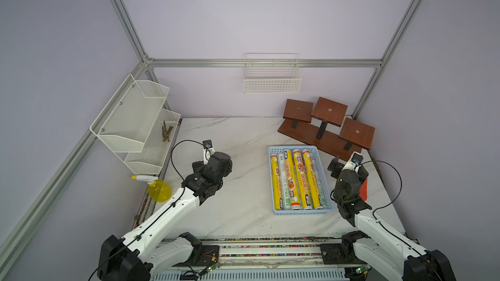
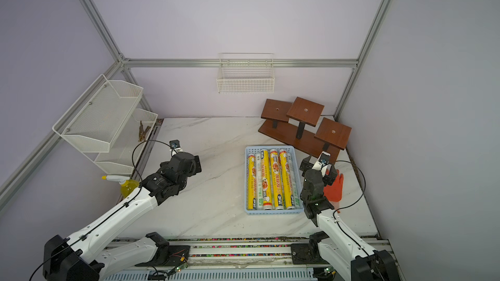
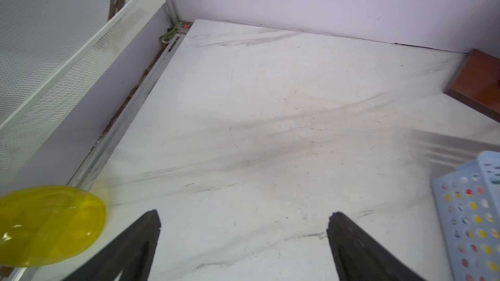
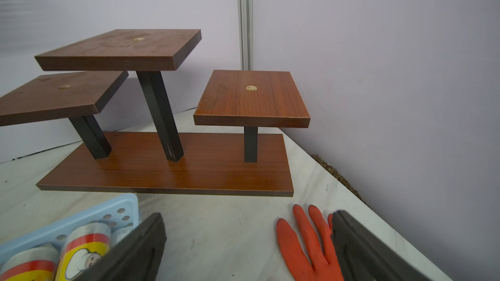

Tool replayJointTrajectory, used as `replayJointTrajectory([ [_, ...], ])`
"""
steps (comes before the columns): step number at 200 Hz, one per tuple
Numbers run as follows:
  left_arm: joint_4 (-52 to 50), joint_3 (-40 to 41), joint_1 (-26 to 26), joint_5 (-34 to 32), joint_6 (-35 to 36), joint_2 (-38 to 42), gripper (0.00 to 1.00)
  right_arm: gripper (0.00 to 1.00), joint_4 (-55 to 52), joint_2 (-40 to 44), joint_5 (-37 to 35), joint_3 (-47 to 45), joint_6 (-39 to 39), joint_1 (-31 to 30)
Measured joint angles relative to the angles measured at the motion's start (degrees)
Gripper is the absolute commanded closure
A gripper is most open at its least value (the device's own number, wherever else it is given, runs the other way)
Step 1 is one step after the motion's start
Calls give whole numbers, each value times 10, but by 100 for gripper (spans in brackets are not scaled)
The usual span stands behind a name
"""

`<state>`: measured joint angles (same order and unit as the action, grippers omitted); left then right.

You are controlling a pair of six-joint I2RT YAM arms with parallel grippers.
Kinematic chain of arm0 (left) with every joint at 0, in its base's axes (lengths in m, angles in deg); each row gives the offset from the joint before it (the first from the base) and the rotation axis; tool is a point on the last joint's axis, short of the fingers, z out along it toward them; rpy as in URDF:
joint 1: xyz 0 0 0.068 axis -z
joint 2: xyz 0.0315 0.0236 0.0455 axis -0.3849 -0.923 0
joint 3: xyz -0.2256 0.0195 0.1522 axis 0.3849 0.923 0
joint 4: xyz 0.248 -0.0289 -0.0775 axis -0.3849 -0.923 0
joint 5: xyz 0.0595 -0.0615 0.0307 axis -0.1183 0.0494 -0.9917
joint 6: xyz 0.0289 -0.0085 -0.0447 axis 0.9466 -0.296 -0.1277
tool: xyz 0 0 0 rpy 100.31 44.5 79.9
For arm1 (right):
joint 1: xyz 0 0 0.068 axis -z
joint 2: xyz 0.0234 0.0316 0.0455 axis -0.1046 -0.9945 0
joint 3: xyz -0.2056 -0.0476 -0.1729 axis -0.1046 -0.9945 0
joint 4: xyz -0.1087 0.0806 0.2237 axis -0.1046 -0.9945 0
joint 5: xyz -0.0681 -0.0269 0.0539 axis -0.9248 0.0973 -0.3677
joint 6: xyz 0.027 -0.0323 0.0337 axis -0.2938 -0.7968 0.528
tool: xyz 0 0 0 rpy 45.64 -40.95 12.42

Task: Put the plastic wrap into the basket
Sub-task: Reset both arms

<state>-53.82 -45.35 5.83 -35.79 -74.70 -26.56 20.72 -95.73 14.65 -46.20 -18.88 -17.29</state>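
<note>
Several rolls of plastic wrap (image 1: 300, 179) (image 2: 276, 179) lie side by side in the light-blue basket (image 1: 303, 211) (image 2: 273, 212) right of the table's middle, most of them yellow and one white with green print. My left gripper (image 1: 213, 162) (image 3: 244, 216) hovers open over bare table well left of the basket, holding nothing. My right gripper (image 1: 349, 168) (image 4: 248, 216) stands open and empty just right of the basket's far end. The right wrist view shows one finger beside the basket's corner (image 4: 81, 217) and roll ends (image 4: 84, 247), the other over an orange glove (image 4: 300, 247).
The orange glove (image 2: 334, 187) lies on the table right of the basket. A brown wooden stand (image 1: 328, 110) fills the back right corner. A yellow spray bottle (image 1: 159, 190) and a white mesh shelf (image 1: 135, 120) sit along the left edge. A white wire basket (image 1: 272, 79) hangs on the back wall.
</note>
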Motion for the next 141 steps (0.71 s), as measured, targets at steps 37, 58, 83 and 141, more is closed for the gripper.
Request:
replayJointTrajectory([
  [37,71,79,-50,-45,50,24,0,0,89,-52,76,-31,14,43],
  [58,128,123,-76,-53,88,25,0,0,136,-93,107,-31,12,49],
  [83,219,168,-106,-56,142,11,0,0,207,-147,135,-35,9,50],
  [141,463,258,-145,-17,247,-89,0,0,349,-273,178,-40,-9,52],
])
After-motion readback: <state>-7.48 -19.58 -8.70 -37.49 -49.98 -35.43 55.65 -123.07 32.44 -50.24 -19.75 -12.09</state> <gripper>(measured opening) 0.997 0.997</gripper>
